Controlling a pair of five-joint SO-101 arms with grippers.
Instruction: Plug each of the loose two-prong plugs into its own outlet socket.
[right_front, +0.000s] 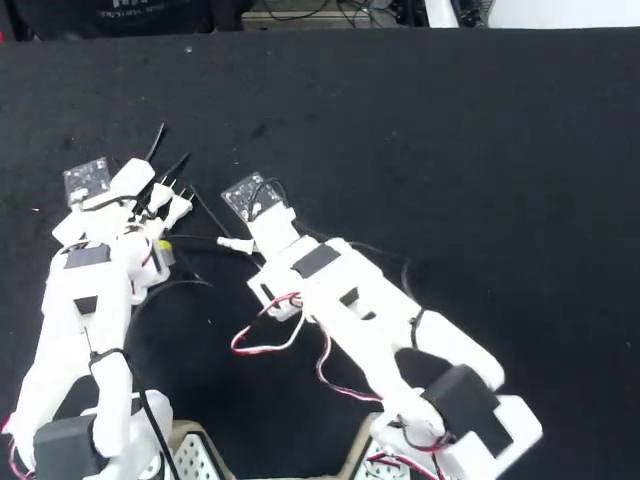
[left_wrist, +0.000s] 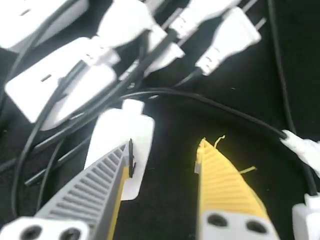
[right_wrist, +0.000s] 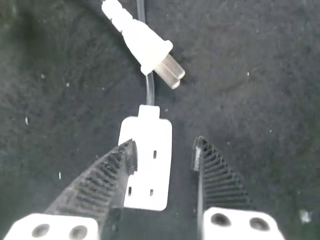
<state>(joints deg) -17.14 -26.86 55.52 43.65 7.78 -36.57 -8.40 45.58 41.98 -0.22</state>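
1. We are seeing the right gripper (right_wrist: 165, 147) sitting low over the black table (right_wrist: 260, 75), fingers spread partway, gripping nothing.
2. A white outlet socket (right_wrist: 150, 160) is lying flat with its slots up, partly under one black finger (right_wrist: 107, 175) and partly in the gap. We cannot tell whether the finger is touching it.
3. A loose two-prong plug (right_wrist: 142, 42) is lying just past that socket's cord end with its prongs bare, not yet plugged in.
4. The left gripper (left_wrist: 165, 150) is partly open and carrying nothing.
5. A second socket (left_wrist: 120, 135), flat and white, is lying under the tip of the gray finger (left_wrist: 95, 185).
6. Near it, a plug pile (left_wrist: 150, 40) is crowding the table. One bare-prong plug (left_wrist: 227, 37) is lying at its edge and a slotted white block (left_wrist: 50, 87) beside it.
7. Black cables (left_wrist: 210, 102) are crossing between this gripper and the pile. We cannot tell whether any plug there is seated.
8. From above, red and white wires (right_front: 275, 335) are looping off the right arm.
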